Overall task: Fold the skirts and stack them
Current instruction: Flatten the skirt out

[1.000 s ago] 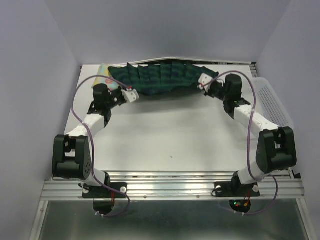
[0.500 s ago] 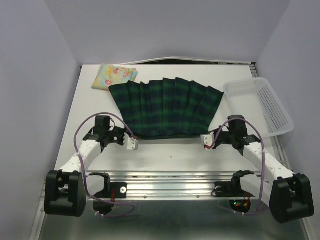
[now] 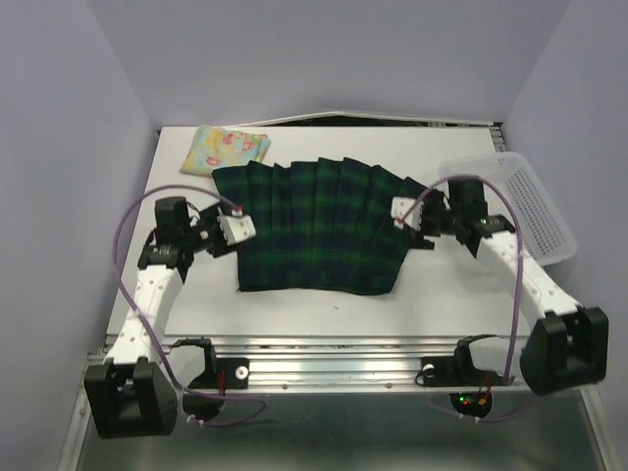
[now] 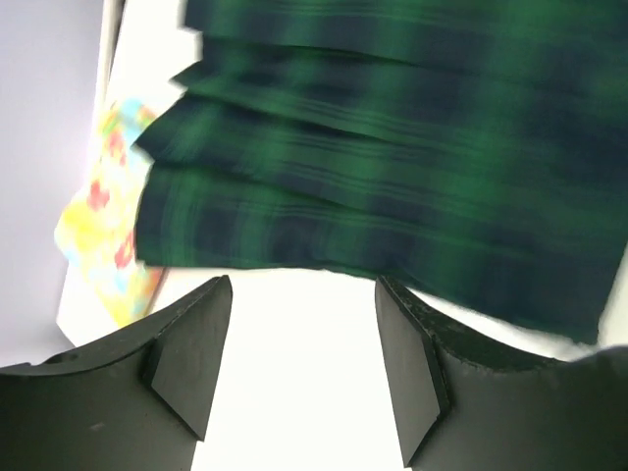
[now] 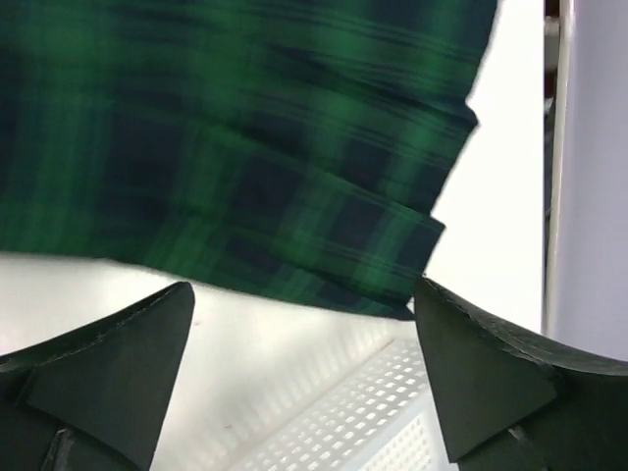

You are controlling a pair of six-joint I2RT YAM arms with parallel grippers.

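Plaid skirt (image 3: 319, 226) lies spread flat on the surface (image 3: 324, 314) between left pincer (image 3: 235, 228) and right pincer (image 3: 404, 214), each gaping wide and holding nothing. Flowered skirt (image 3: 226, 149) sits folded beyond the left pincer.

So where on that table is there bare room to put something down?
Bare table: the near strip between the plaid skirt and the rail, and the far patch between the floral skirt and the basket. Crowded: the skirt's sides, by the left gripper and right gripper.
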